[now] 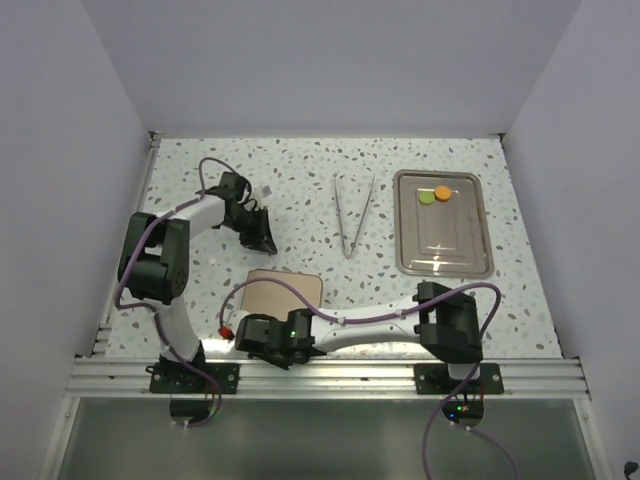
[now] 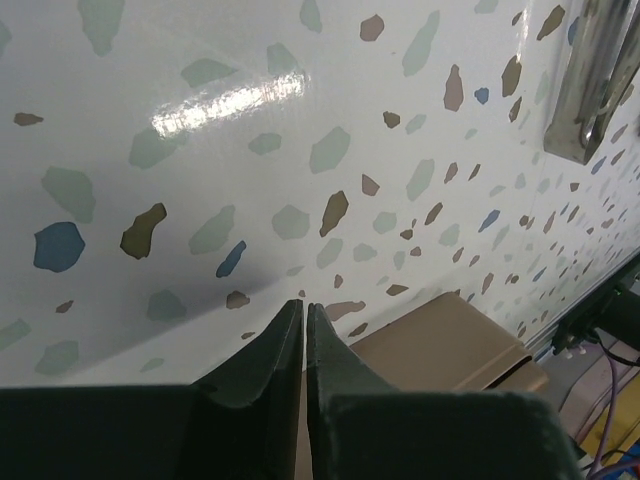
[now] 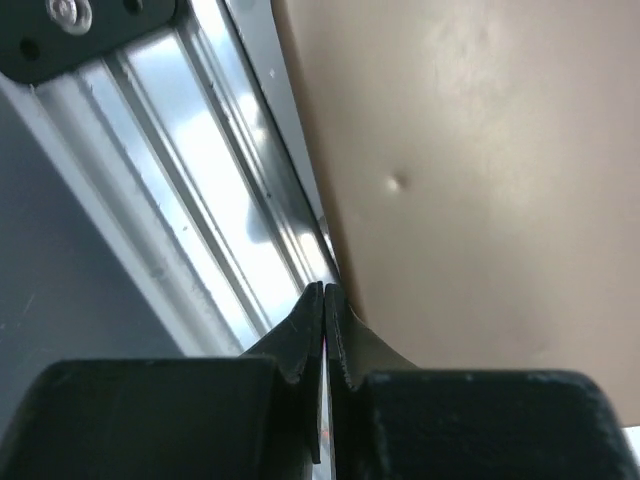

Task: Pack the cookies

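Two cookies, one green [image 1: 426, 197] and one orange [image 1: 442, 192], lie at the far end of the metal tray [image 1: 470, 250] at the right. A flat brown box [image 1: 285, 290] lies near the front edge. My left gripper [image 1: 265, 240] hovers beyond the box's far left corner. In the left wrist view its jaws [image 2: 304, 305] are shut with nothing between them, and the box [image 2: 450, 345] is just to their right. My right gripper [image 1: 243, 328] lies low at the box's near side, shut [image 3: 323, 290], its tips against the box's edge [image 3: 480, 180].
Metal tongs [image 1: 353, 210] lie on the speckled table between my left gripper and the tray, and show at the top right of the left wrist view [image 2: 590, 80]. The aluminium rail [image 3: 200, 200] of the table's front edge runs right beside my right gripper.
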Controlling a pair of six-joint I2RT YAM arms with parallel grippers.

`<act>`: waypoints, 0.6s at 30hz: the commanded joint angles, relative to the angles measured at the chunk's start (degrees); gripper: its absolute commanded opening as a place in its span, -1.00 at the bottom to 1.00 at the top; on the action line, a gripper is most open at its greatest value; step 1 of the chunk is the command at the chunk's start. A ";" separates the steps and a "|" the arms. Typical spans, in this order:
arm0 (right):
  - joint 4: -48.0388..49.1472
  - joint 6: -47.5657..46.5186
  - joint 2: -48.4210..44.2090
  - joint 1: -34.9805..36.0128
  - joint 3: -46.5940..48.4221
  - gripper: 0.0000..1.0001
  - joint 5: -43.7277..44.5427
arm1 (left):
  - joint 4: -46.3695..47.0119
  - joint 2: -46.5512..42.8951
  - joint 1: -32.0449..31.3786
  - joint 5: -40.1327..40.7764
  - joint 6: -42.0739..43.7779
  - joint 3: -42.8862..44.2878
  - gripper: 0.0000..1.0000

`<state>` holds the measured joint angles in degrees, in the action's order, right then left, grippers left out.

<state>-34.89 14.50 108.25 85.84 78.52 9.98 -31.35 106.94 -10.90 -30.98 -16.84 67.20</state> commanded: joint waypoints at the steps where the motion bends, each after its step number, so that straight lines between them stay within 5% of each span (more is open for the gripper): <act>1: 1.06 -4.30 2.22 -0.32 4.96 -1.00 7.77 | -1.87 0.82 0.09 -3.03 2.87 1.62 -0.80; 18: -0.17 -4.13 4.52 -7.53 7.96 -1.00 15.51 | -1.69 3.37 0.09 -8.30 6.47 -4.26 -1.00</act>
<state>-35.77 10.98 111.68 80.90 83.70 18.41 -30.44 109.78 -10.70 -35.88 -12.62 65.54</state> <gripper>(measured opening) 0.008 0.015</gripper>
